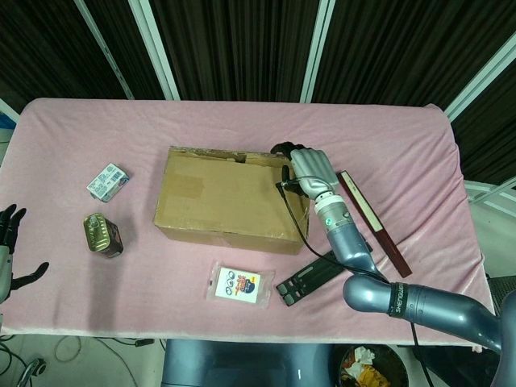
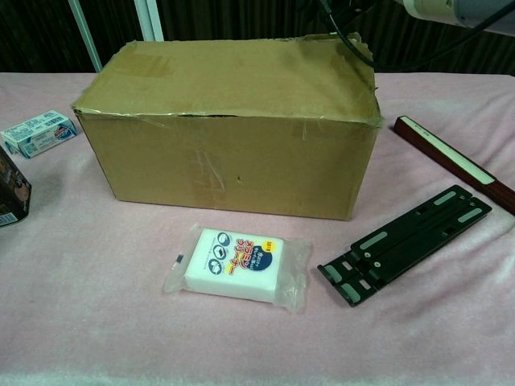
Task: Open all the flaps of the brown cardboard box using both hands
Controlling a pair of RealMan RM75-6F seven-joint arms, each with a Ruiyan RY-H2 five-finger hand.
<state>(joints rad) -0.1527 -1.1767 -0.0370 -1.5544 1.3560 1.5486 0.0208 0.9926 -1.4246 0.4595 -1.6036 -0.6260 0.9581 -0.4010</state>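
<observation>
While the box (image 1: 232, 199) sits mid-table with every flap shut, the right hand (image 1: 309, 170) is over its top right corner, fingers curled down toward the far edge. I honestly can't tell from the head view if it has hooked a flap or is just hovering; the chest view only shows a bit of arm and cable up top. The left hand (image 1: 10, 246) is way off at the table's left edge, fingers spread, holding nothing.

Biggest worry imo: that corner already looks torn and crumpled, so a hard pull could rip the cardboard instead of lifting the flap. Also nothing is bracing the box, so a one-sided tug might drag or tip it, shoving it toward the packet (image 1: 238, 285) in front or the black stand (image 1: 324, 269). The dangling cable (image 1: 294, 211) lies across the box's right end and could catch on a rising flap.
</observation>
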